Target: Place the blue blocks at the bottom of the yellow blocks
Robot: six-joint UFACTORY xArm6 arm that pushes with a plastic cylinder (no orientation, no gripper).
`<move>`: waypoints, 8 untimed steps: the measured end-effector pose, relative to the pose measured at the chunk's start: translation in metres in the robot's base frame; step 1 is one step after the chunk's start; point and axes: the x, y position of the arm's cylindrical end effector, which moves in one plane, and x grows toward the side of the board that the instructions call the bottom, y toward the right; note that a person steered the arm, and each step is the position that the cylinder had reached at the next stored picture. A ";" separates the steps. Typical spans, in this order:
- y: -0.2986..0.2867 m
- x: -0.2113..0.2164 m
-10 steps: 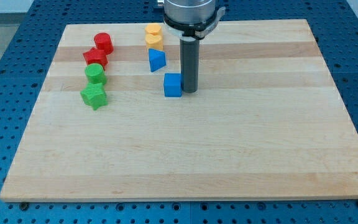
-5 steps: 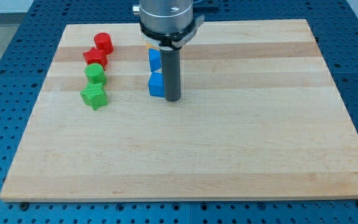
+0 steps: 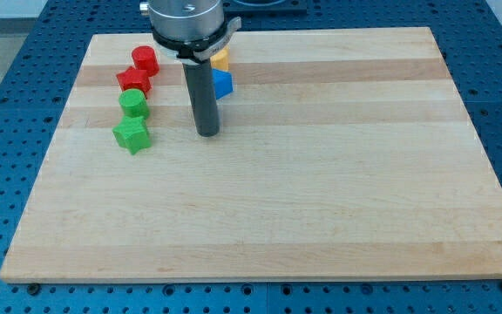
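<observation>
Upper left: red blocks [image 3: 139, 70] and green blocks [image 3: 132, 119] in a column, untouched. No fingers here, just a rod; my tip [image 3: 206, 133] sits right of them. One blue block [image 3: 222, 84] shows below a yellow block [image 3: 220, 58]; you can't see the second blue.

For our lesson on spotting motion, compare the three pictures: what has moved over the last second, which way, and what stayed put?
My tip slid toward the view's left, from right of the blue cube to left of the other blue block. The cube went left with it at first and is now hidden. Only one blue block shows, beside the rod, with a yellow block above it. The red blocks and green blocks stayed put.
</observation>
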 end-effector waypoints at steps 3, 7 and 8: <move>-0.020 0.003; -0.012 -0.023; -0.026 -0.014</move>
